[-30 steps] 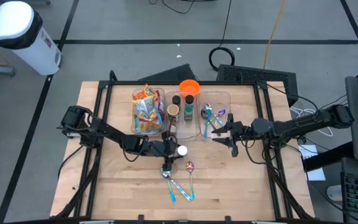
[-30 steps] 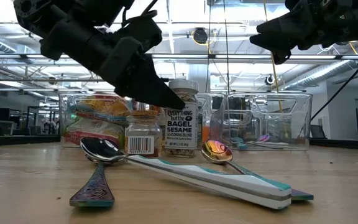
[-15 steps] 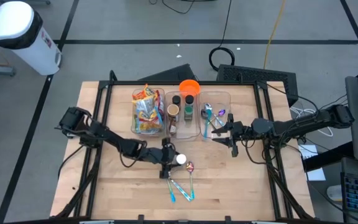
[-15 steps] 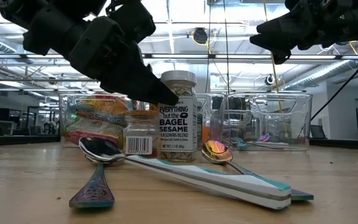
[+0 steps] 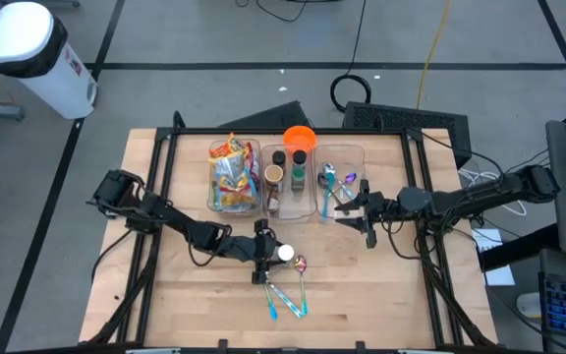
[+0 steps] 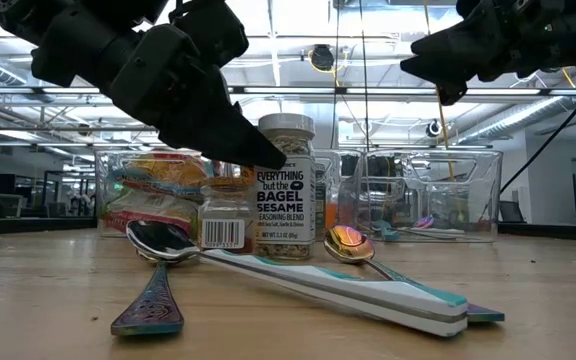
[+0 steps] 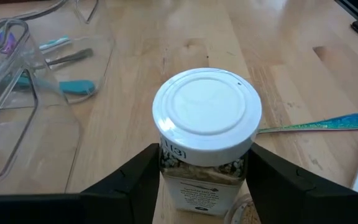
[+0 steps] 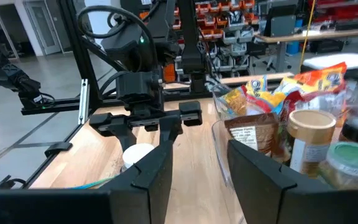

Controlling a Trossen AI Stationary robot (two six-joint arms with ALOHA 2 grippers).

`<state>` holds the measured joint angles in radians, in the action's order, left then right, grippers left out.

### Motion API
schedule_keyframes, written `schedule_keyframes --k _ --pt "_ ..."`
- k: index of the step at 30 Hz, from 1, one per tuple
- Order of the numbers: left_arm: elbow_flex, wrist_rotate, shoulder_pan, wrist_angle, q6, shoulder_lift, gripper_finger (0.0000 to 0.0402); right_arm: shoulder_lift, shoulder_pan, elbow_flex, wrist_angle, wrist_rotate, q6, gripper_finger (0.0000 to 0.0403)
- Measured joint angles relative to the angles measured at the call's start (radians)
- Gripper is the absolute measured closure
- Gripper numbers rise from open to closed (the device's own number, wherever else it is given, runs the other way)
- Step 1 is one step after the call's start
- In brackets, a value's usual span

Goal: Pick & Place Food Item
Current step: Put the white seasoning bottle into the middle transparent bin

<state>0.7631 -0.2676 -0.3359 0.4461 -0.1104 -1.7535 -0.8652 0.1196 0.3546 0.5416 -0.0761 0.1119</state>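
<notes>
Low view gives me the left gripper [image 6: 253, 150] clamped on the seasoning jar [image 6: 286, 190], upright, white lid up, base on the worktop [image 5: 362, 295] mid-board. I see three clear bins [image 5: 337, 192] along the far edge. Spoons [image 6: 368, 275] lie just toward the near edge. My right gripper [image 5: 369, 208] hangs spread beside the right-hand bin.

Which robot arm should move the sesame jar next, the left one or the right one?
The left one. Its tool already has a finger on each side of the jar, which stands on the table. The right tool hangs open by the spoon bin, farther away.
</notes>
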Motion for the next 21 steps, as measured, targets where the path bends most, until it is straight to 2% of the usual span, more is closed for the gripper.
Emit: schedule_keyframes --k 7,10,13,17,21 --pt "-0.001 -0.006 0.0 0.018 0.005 -0.001 0.0188 -0.123 0.064 0.017 0.09 -0.001 0.009 0.0257" --pt "-0.002 -0.027 0.0 0.016 0.005 -0.002 0.0182 -0.216 0.11 0.089 0.083 -0.024 -0.035 0.0254" --pt "-0.002 -0.03 0.002 0.018 0.005 -0.002 0.019 -0.324 0.153 0.197 -0.026 -0.108 -0.086 0.0246" --pt "-0.002 -0.031 0.002 0.019 0.005 -0.002 0.0195 -0.484 0.178 0.333 -0.12 -0.201 -0.114 0.0214" --pt "-0.002 -0.031 0.002 0.02 0.004 -0.002 0.0185 -0.63 0.176 0.433 -0.13 -0.209 -0.128 0.0166"
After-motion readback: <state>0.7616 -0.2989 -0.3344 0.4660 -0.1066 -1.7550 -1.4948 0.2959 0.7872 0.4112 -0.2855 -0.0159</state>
